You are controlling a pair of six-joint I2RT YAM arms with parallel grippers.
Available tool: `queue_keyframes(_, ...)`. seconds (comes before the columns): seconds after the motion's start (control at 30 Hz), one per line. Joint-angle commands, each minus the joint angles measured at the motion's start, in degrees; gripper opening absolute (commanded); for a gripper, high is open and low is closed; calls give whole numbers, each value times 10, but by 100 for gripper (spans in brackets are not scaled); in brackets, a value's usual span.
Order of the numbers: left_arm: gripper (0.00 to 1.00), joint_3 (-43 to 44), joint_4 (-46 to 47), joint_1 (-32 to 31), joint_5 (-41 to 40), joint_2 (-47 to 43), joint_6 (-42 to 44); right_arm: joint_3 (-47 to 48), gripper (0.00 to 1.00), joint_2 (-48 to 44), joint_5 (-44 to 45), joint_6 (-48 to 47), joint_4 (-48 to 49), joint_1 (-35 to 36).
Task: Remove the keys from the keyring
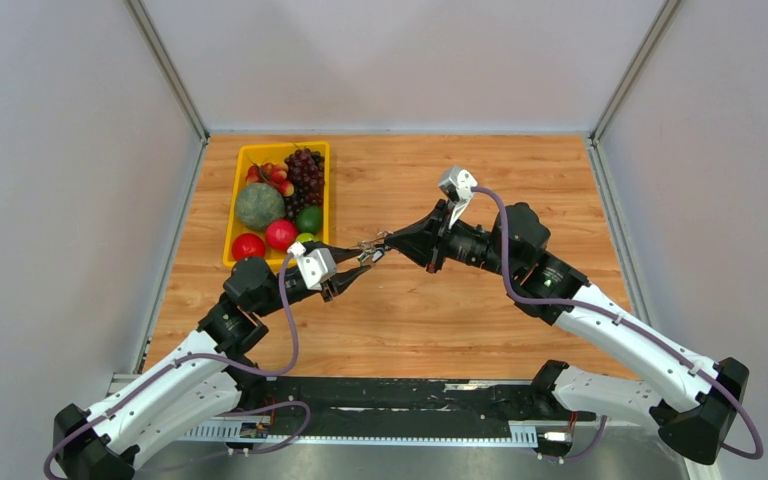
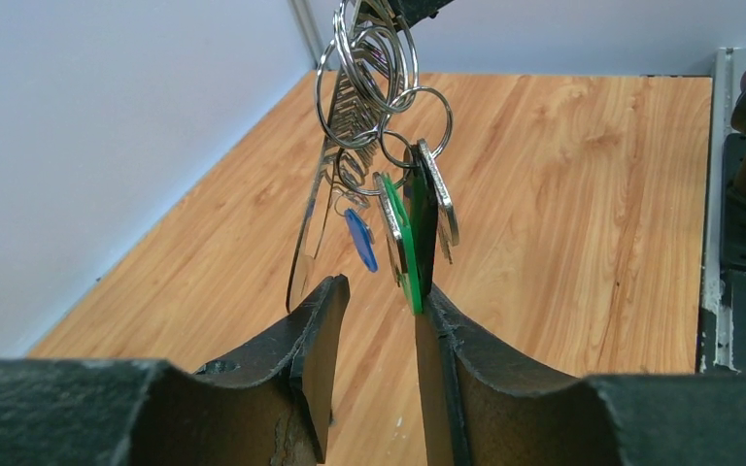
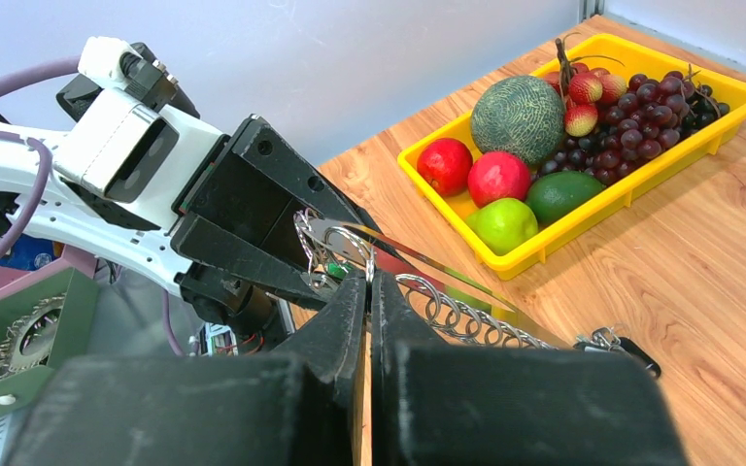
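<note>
Left hand (image 1: pixel 358 264), right hand (image 1: pixel 391 240) — meeting at the keyring (image 1: pixel 372 246), yellow tray (image 1: pixel 228 214) (fruit) far left.

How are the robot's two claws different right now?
The left gripper has its fingers apart, with a gap; the right gripper has its fingers pressed shut. The right gripper pinches the keyring and holds it in the air; the left gripper sits below the hanging keys, a green tag beside one finger. Both are black with two fingers and meet above the table.

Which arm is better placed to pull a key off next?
Left. The left claw stands open beneath the hanging keys; the right claw is shut on the keyring, holding it up.
</note>
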Motion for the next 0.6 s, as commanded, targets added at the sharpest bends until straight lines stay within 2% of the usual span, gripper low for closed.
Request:
queue_keyframes(0.0, 41, 2, 8, -3, 5, -1, 15, 4, 0, -16, -6, 4, 41, 3)
queue_keyframes(0.23, 47, 2, 8, -3, 4, -2, 18, 0, 0, -27, 18, -4, 40, 3)
queue_keyframes(0.57, 47, 3, 7, -3, 9, -10, 21, -11, 0, -26, 39, -9, 39, 3)
